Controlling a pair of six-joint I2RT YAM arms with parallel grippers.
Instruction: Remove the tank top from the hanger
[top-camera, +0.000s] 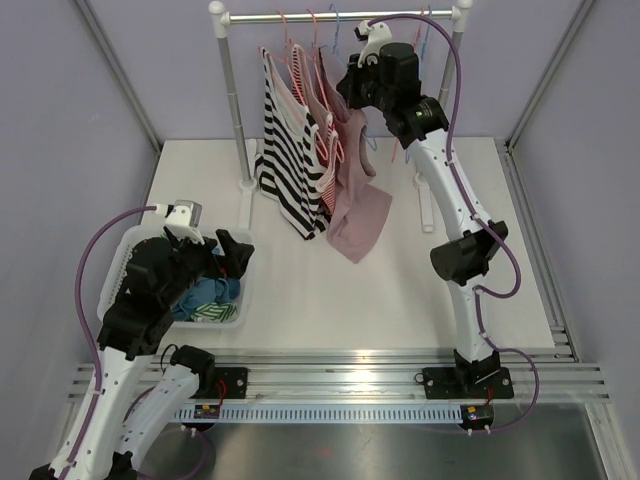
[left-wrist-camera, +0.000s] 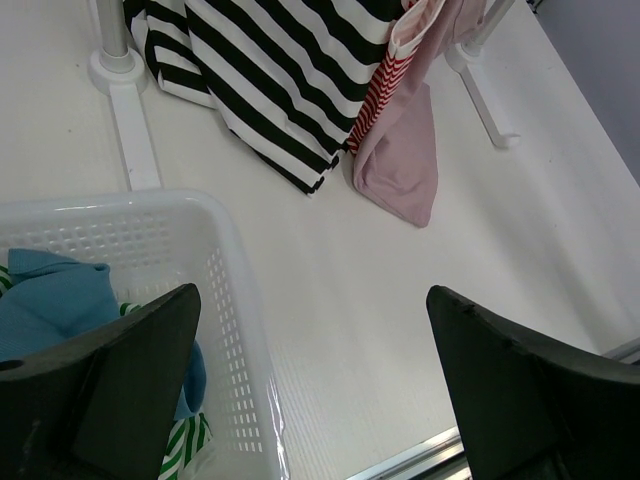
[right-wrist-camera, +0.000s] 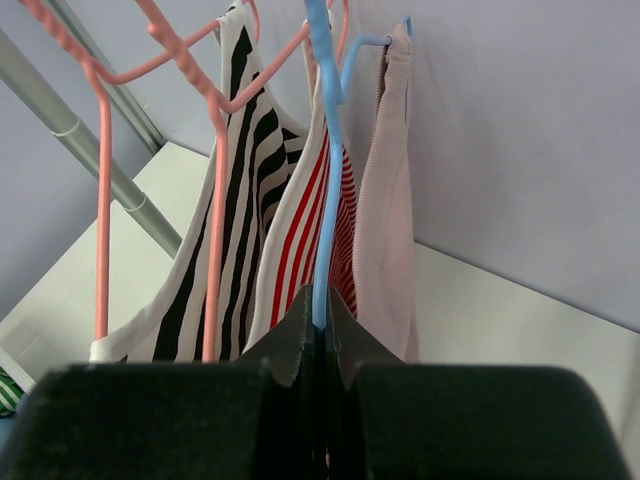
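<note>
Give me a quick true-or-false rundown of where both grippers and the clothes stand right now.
1. The right gripper is shut on the blue hanger. True.
2. The left gripper holds a garment. False: it is open and empty, by the basket.
3. The basket is empty. False: a blue cloth and a green-striped piece lie in it.
4. The black-and-white striped top hangs from the rail. True.
5. The pink tank top lies in the basket. False: it hangs under the rail.
</note>
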